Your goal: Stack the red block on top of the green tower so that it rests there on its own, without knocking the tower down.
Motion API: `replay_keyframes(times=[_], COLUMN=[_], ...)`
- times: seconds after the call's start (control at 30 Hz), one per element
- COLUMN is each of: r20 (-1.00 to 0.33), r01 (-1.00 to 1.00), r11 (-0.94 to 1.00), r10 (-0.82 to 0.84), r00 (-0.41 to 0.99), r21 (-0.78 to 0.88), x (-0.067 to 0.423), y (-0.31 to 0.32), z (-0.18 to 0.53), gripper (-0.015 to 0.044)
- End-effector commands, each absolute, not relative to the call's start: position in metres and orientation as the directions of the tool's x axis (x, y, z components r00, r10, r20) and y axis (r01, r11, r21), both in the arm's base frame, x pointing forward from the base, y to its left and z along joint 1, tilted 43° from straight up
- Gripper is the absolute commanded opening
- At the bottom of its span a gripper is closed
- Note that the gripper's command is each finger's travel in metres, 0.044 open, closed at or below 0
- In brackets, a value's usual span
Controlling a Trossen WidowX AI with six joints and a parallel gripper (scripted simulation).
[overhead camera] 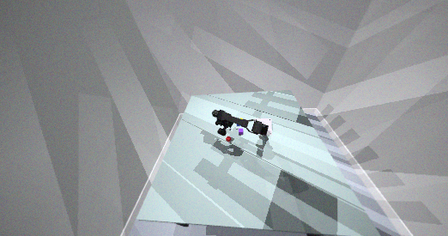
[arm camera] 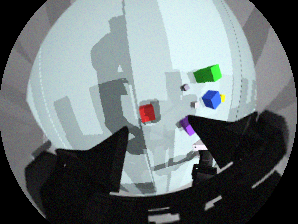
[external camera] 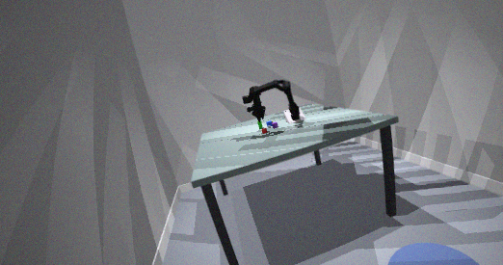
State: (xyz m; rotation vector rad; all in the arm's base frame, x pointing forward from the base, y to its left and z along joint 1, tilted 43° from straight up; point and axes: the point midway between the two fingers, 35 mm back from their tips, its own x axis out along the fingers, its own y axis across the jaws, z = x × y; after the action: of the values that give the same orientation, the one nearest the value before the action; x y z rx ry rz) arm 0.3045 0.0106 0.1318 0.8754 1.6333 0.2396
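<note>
Room: grey walls [external camera: 72,78] crossed by angular shadow bands. Pale green tabletop [external camera: 289,143] on dark legs [external camera: 388,174]. Grey floor [external camera: 299,213], white baseboard [external camera: 434,162], blue round patch [external camera: 429,254].

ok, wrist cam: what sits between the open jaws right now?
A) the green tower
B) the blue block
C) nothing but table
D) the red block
D: in the wrist view the red block lies on the table between the two dark fingers of the gripper, whose jaws stand wide open and hold nothing; the green tower and the blue block lie off to the right, beyond the right finger.
</note>
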Motion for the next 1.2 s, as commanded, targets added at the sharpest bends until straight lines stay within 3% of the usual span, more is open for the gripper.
replay_keyframes(times=[0.0, 1.17], r20=[-0.737, -0.736], r01=[0.365, 0.365], r11=[0.690, 0.689], r10=[0.676, 0.677], r00=[-0.016, -0.015], r21=[0.625, 0.626], x=[0.304, 0.301], y=[0.025, 0.071], z=[0.141, 0.089], gripper=[0.0440, 0.0440])
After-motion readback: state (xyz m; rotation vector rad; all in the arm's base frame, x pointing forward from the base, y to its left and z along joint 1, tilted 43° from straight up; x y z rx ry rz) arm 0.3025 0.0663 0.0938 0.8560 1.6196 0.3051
